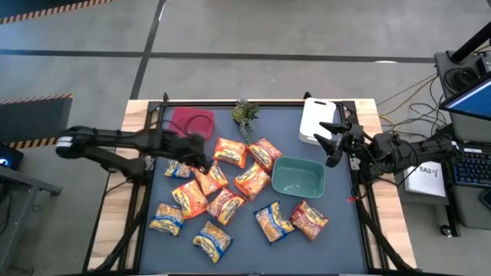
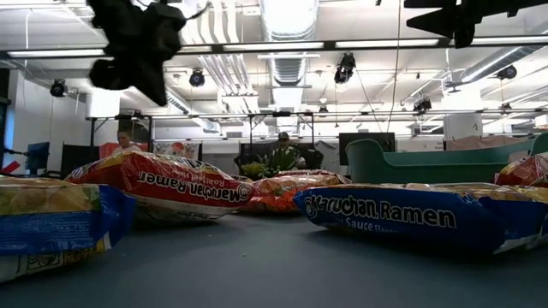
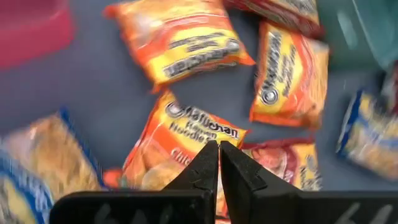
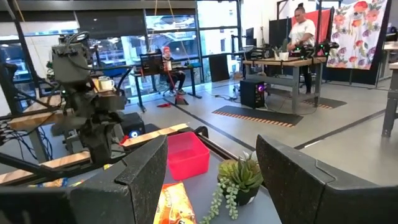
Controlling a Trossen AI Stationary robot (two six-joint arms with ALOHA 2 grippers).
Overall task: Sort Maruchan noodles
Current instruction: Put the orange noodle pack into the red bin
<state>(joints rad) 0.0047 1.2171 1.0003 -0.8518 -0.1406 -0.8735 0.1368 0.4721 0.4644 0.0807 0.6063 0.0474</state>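
My left gripper (image 3: 219,163) hangs pinched shut and empty above the noodle packets (image 3: 186,138); my right gripper (image 4: 211,177) waits wide, holding nothing.

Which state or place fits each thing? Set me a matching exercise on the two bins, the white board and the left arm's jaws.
Column one:
1. red bin
2. teal bin
3. white board
4. left gripper

Column two:
A. jaws shut, above the packets
B. far right corner, by the right gripper
C. far left of the mat
D. right of the packets

Pairs: 1-C, 2-D, 3-B, 4-A
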